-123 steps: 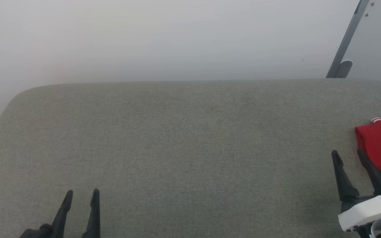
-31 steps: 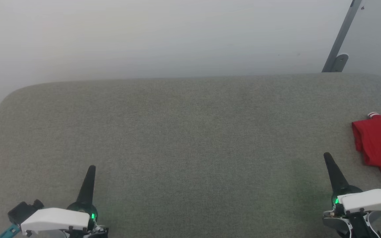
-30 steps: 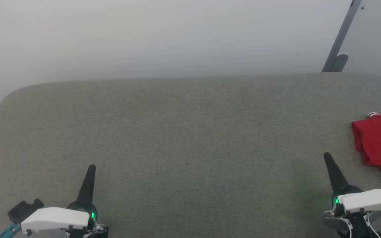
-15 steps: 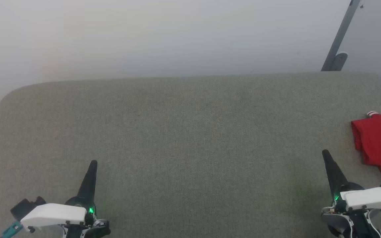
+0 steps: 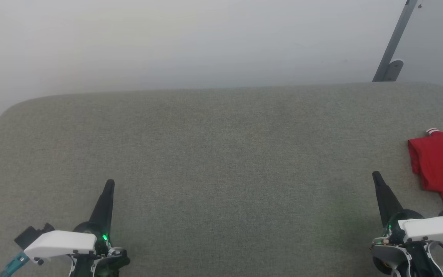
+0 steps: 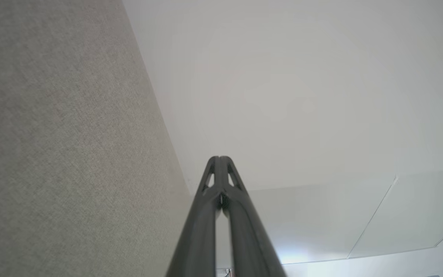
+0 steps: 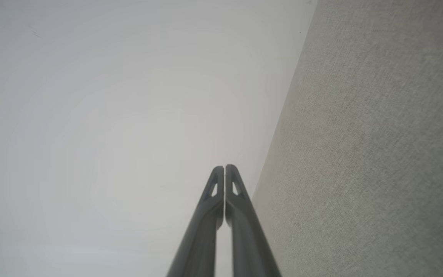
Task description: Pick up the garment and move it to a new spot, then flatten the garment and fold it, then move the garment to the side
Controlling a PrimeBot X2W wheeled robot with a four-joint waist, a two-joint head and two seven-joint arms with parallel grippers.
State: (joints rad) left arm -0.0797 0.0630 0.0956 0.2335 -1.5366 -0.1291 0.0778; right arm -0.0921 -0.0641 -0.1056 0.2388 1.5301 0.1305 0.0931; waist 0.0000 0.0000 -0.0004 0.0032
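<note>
My left tool [image 5: 108,187] is low at the left of the head view, above the grey-green fabric worktop [image 5: 221,154], with its dark fingers pointing away from me. In the left wrist view its 2 fingers [image 6: 204,215] are pressed together at the tips, with nothing between them. My right tool [image 5: 377,179] is at the lower right, also above the worktop. The right wrist view shows its 2 fingers [image 7: 242,231] closed tip to tip, holding nothing. A green light [image 5: 105,237] glows at the base of my left tool, and another at the base of my right.

The garment [image 5: 440,163] lies on the worktop at the far right edge of the head view. It is a folded red bundle with white striped trim at its near corner and a small white-and-red tip at its far corner. The frame edge cuts part of it off. It lies near my right tool, to its right and a little farther from me, not touching it.

Behind the worktop is a pale wall [image 5: 167,38], and a grey metal bar [image 5: 392,46] leans at the upper right.
</note>
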